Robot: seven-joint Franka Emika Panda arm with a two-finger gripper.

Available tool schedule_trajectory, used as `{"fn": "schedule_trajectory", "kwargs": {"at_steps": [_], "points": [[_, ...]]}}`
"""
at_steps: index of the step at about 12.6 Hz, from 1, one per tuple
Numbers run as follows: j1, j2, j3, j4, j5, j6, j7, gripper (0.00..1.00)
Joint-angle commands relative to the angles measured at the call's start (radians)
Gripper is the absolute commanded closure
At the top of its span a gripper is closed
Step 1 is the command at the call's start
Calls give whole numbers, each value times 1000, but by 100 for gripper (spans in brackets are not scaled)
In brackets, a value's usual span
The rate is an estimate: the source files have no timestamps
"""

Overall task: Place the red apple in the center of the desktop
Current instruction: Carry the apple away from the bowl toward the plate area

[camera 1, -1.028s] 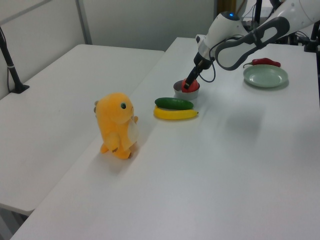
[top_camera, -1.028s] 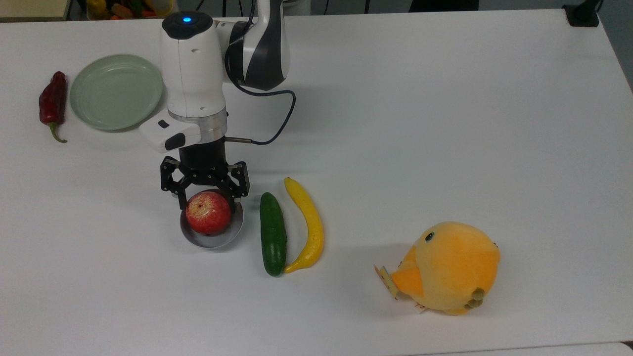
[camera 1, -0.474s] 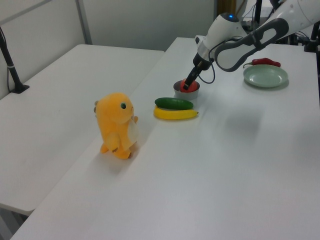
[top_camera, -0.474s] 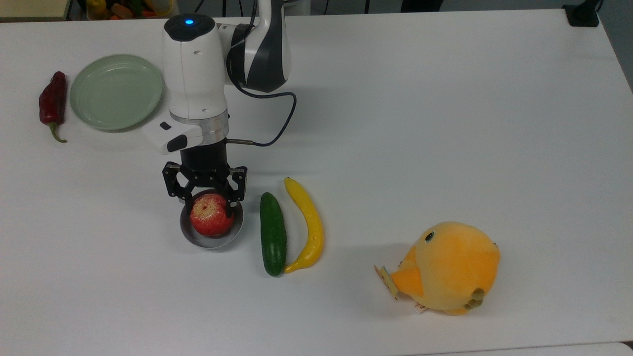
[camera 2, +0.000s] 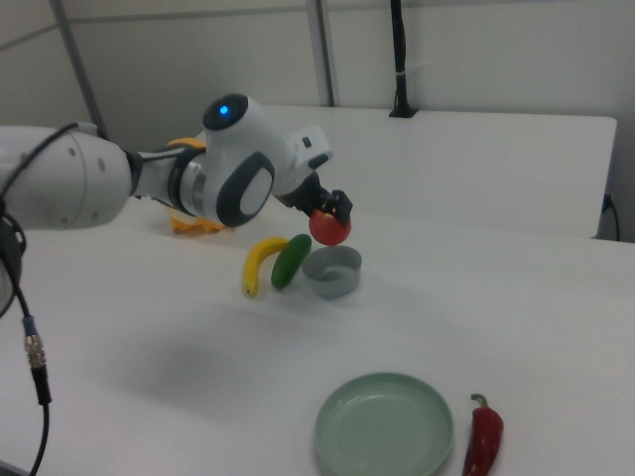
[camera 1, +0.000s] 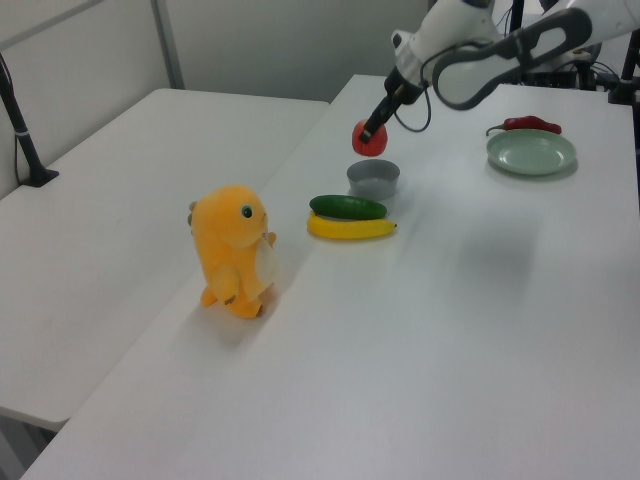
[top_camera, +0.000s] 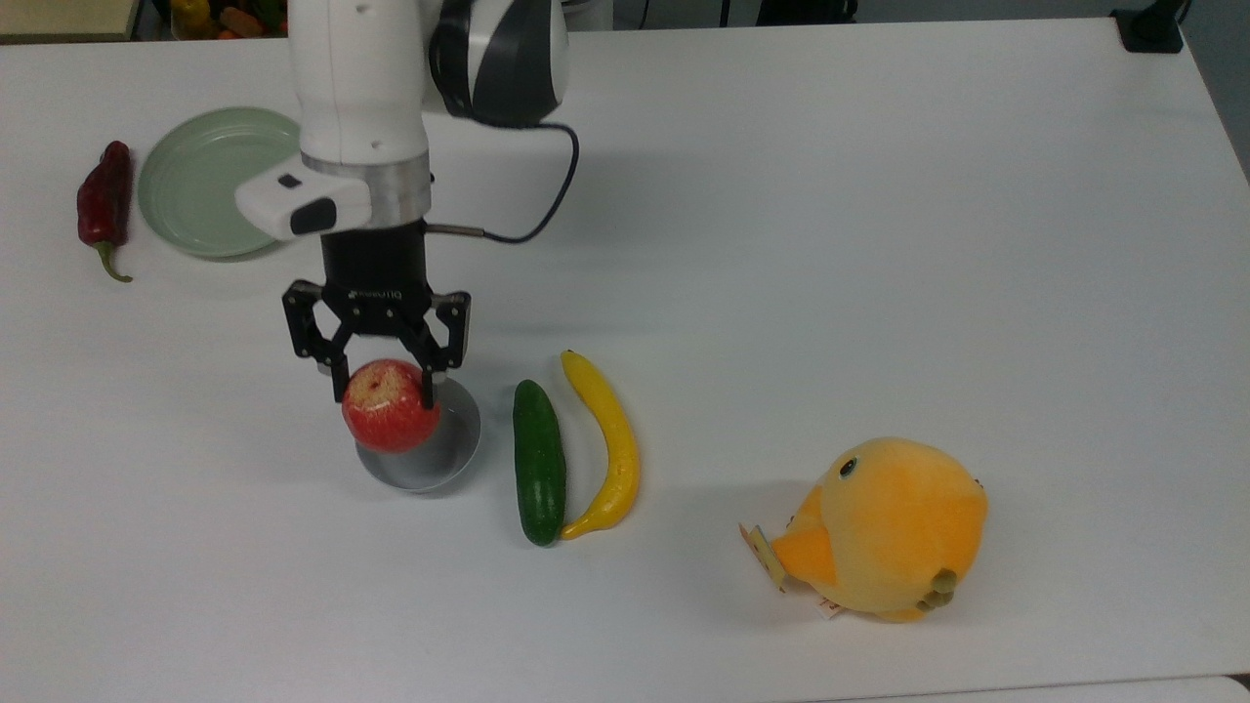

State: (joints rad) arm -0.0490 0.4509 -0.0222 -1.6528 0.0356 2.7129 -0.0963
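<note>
The red apple (top_camera: 390, 419), round and glossy with a pale yellow speckled patch around its stem dimple, hangs in the air clamped between the black fingers of the gripper (top_camera: 385, 379). In the left view the fruit (camera 1: 369, 139) sits clear above the small grey bowl (camera 1: 373, 178), with open space between them; the right view shows the same gap, the apple (camera 2: 329, 228) held just over the bowl's (camera 2: 332, 272) rim. From the top view the apple overlaps the bowl's (top_camera: 439, 451) edge on the top view's left, so it seems to be slightly off the bowl's middle, though the angle makes that hard to judge.

Just beyond the bowl, on the top view's right of the gripper, a green cucumber (top_camera: 539, 475) and a yellow banana (top_camera: 607, 448) lie side by side, touching near their lower ends. Farther out on that side stands a plump orange plush chick (top_camera: 884, 528). Behind the gripper, toward the top view's left, a pale green plate (top_camera: 195, 186) rests flat, partly covered by the arm's white wrist, and a dark red chili pepper (top_camera: 104, 204) lies just beside it. All of it sits on the plain white desktop (top_camera: 879, 244), whose middle stretch lies well apart from the raised apple.
</note>
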Motion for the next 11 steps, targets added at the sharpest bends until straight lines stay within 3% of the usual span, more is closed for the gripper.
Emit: {"fn": "schedule_trajectory", "kwargs": {"at_steps": [1,5,7,11], "points": [[-9,-173,-1,-39,15,-238,-10,78],[-9,-354,-10,-67,15,-627,-17,78],[-3,-426,-10,-132,13,-758,-101,78],[8,-475,-1,-319,-3,-777,-114,76]]}}
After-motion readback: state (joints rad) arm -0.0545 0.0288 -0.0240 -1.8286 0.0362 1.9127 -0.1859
